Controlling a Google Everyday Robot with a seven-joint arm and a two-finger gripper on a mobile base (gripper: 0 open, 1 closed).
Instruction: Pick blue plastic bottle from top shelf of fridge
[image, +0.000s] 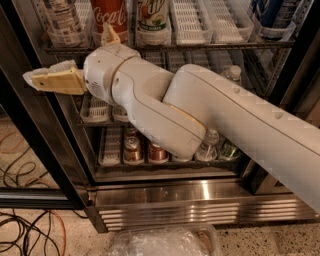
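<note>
Our gripper (50, 81) hangs at the left, below the top shelf (70, 49) of the fridge. It is released, not clenched. A bottle (62, 17) with a whitish label stands above it in the leftmost lane, seemingly close beside 1 Coca-Cola bottle (109, 12). Rising carelessly, we risk striking the rack edge — or toppling that red neighbour.

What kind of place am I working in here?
Probably a break room or test lab: a commercial display fridge with drinks on wire racks, and loose cables on the speckled floor beside it. The tool hovers at the fridge's left edge, just below the top shelf.
</note>
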